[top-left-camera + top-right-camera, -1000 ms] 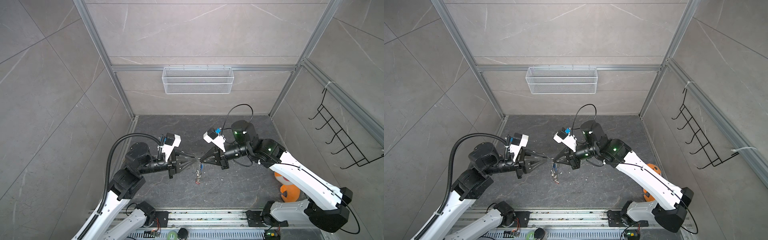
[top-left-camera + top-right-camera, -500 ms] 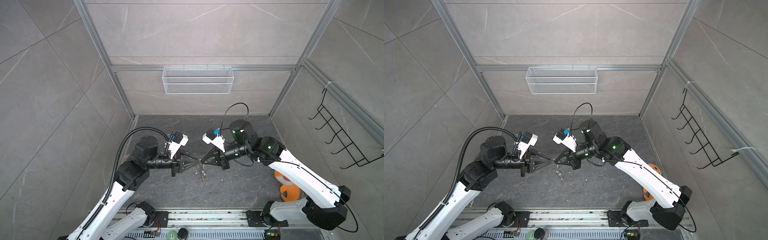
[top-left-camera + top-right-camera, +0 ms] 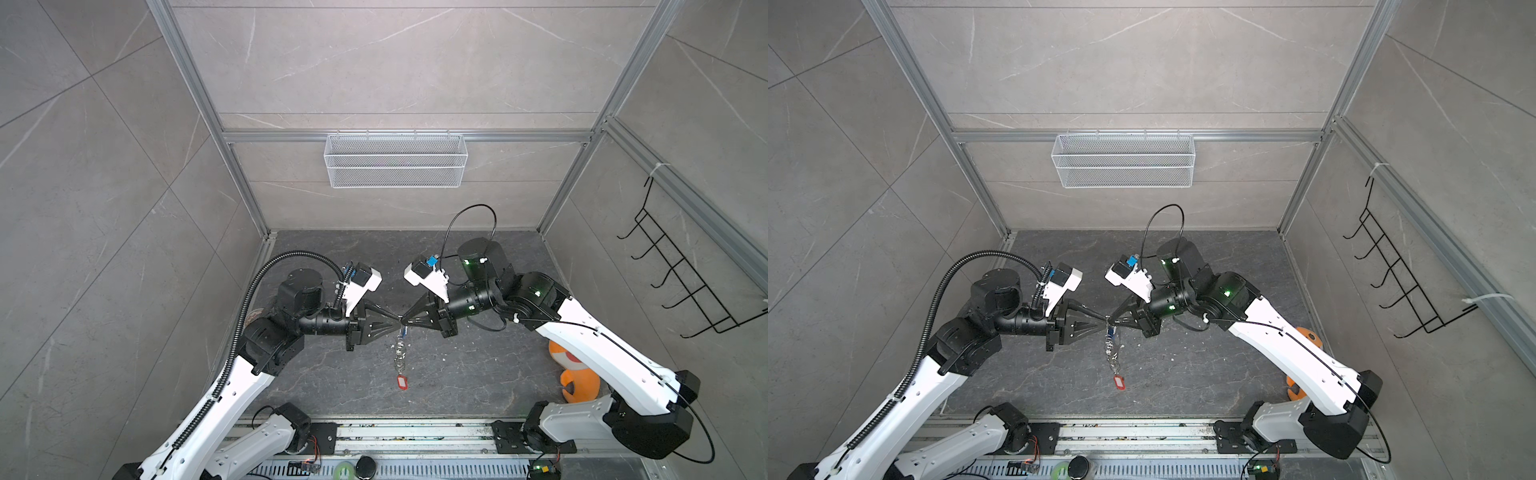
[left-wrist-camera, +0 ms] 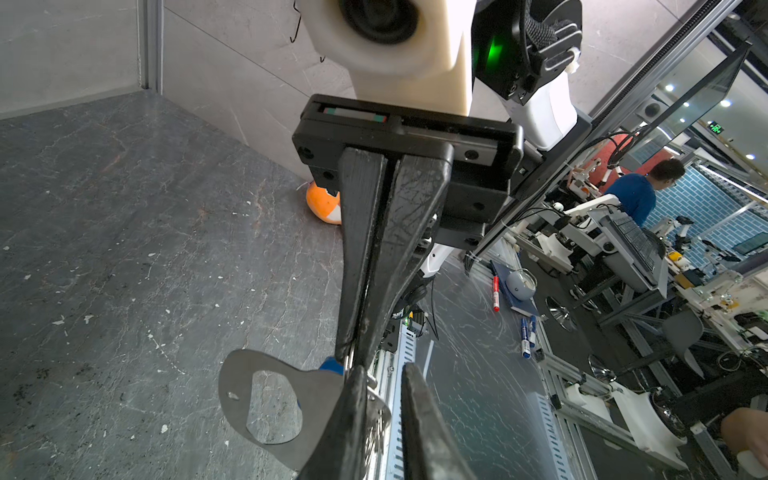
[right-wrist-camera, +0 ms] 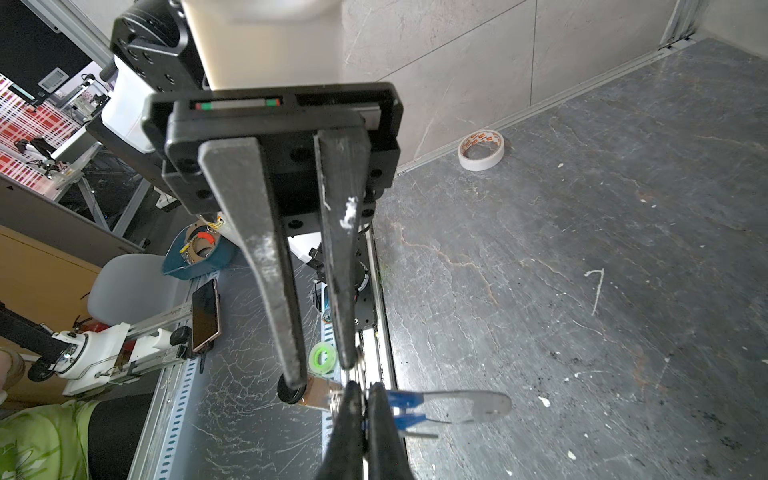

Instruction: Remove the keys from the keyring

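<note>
The right gripper (image 5: 365,387), black with two long tapered fingers, is clenched on the top of the keyring (image 3: 400,353), a short chain of small silver metal rings. In both top views the chain hangs free from this pinch above the dark grey stone floor (image 3: 478,374). Its long axis goes straight down, so it appears as a thin line running toward the near edge of the floor. The red plastic key (image 3: 401,382) with a white window is at the low end of the chain; whether it touches the floor I cannot tell. The blue plastic key (image 5: 405,405) sits right at the pinch and points sideways, away from the fingers. Beside it the flat grey teardrop-shaped tag (image 4: 318,388) with the oval cut-out also sticks out sideways, its long axis across the fingers and its broad end outward. The left gripper (image 4: 384,368) meets the right one tip to tip at the same place. Its jaws stand a little apart, released, and it is not clear if they touch a ring.
</note>
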Robot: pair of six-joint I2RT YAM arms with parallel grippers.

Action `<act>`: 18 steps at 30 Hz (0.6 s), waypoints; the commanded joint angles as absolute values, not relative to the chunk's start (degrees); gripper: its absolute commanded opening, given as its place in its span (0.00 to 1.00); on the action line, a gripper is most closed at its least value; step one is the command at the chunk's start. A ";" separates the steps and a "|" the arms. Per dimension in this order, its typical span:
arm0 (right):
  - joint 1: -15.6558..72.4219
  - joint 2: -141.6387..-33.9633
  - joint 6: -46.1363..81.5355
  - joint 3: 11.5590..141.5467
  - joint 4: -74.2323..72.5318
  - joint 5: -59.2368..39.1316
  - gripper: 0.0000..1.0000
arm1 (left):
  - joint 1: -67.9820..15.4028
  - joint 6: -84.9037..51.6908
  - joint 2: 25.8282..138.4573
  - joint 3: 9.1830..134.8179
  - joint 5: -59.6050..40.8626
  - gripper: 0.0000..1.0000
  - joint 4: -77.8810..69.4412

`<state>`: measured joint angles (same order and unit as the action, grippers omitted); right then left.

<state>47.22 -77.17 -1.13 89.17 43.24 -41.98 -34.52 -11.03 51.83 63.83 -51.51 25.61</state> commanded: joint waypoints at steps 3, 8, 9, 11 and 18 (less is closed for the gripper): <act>47.27 -76.66 -1.91 90.86 42.77 -42.28 0.00 | -34.65 -9.76 50.40 66.61 -50.67 0.23 25.31; 47.28 -76.12 -1.89 89.89 42.73 -42.69 0.00 | -34.65 -7.60 48.71 67.84 -45.52 0.29 28.27; 47.21 -75.96 -1.91 89.88 42.62 -42.80 0.00 | -34.71 -7.37 48.77 67.94 -45.03 0.30 28.85; 47.29 -75.85 -1.93 89.97 42.63 -42.70 0.00 | -34.62 -7.46 49.41 68.00 -45.47 0.31 29.00; 47.38 -75.95 -1.57 90.56 41.82 -42.22 0.00 | -34.63 -8.60 51.45 67.94 -50.12 0.28 27.31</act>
<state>47.22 -77.17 -1.13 89.17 43.27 -41.56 -34.52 -9.02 51.11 66.57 -47.37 28.27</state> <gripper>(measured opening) 0.050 0.284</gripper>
